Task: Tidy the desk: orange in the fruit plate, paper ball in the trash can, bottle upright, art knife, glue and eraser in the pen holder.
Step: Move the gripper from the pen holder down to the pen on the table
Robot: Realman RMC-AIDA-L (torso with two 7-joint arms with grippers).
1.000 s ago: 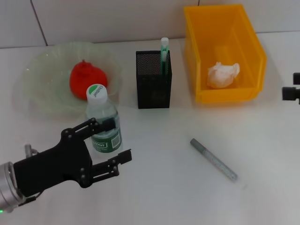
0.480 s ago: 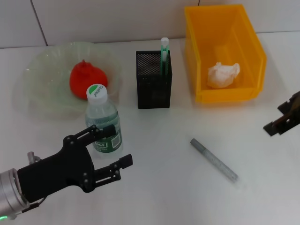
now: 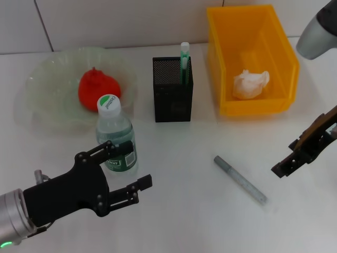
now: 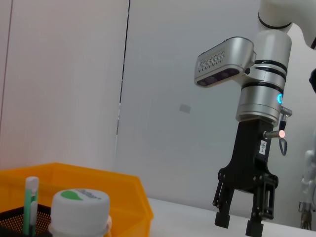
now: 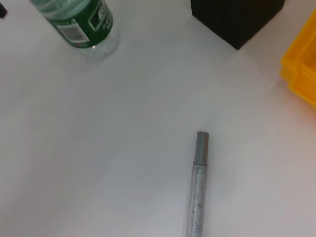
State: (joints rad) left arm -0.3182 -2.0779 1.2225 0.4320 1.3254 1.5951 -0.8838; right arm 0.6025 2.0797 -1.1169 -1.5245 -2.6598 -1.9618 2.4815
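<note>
Now right claw (image 3: 288, 163) hovers beside art knife (image 3: 240, 179).

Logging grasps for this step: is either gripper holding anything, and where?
Nothing held. The left gripper is open beside the upright bottle; the right gripper is open, empty.

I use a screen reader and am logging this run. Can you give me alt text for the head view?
A grey art knife lies alone on the white desk, with the open right gripper beside it. The open left gripper sits beside the upright bottle. Behind, the orange is in the fruit plate and the paper ball in the trash can.
</note>
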